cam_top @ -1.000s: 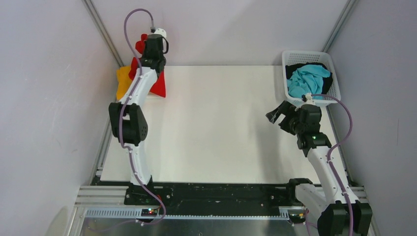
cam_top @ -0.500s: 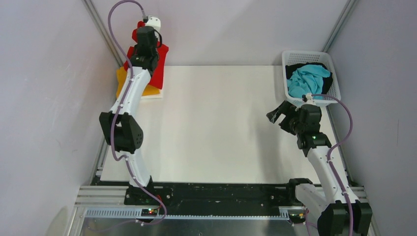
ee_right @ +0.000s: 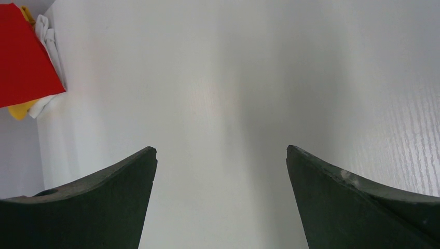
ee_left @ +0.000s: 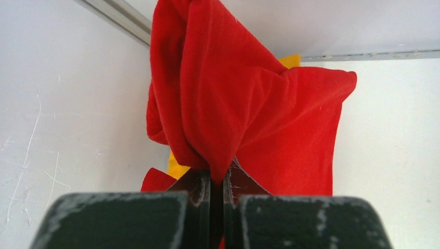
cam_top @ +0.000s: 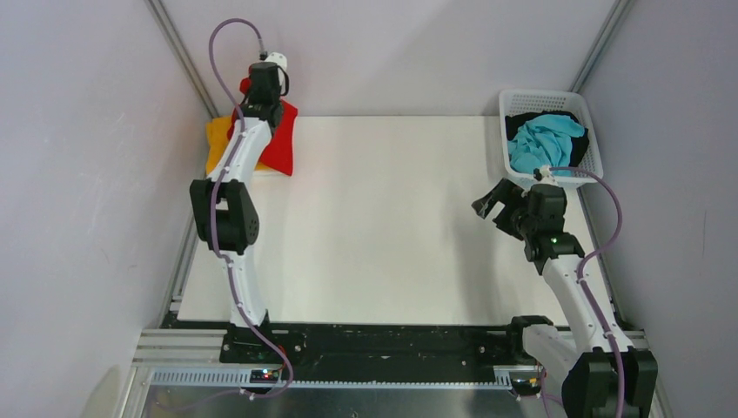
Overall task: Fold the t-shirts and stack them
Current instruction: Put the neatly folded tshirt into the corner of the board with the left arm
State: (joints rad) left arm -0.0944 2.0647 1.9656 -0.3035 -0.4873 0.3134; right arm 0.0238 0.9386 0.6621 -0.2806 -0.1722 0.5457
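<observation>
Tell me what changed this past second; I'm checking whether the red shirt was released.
The left gripper, shut on the red t-shirt throughout, swung it toward the back wall and back, over the orange-yellow t-shirt; no release. The right gripper stayed open and still; the basket is unchanged.

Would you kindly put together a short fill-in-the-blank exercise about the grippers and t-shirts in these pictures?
The left gripper is ____ on the red t-shirt.
The right gripper hangs ____ above the table.
The turquoise t-shirt lies ____ the basket.
The orange-yellow t-shirt lies at the table's far ____ corner.
Missing words: shut; open; inside; left.
</observation>
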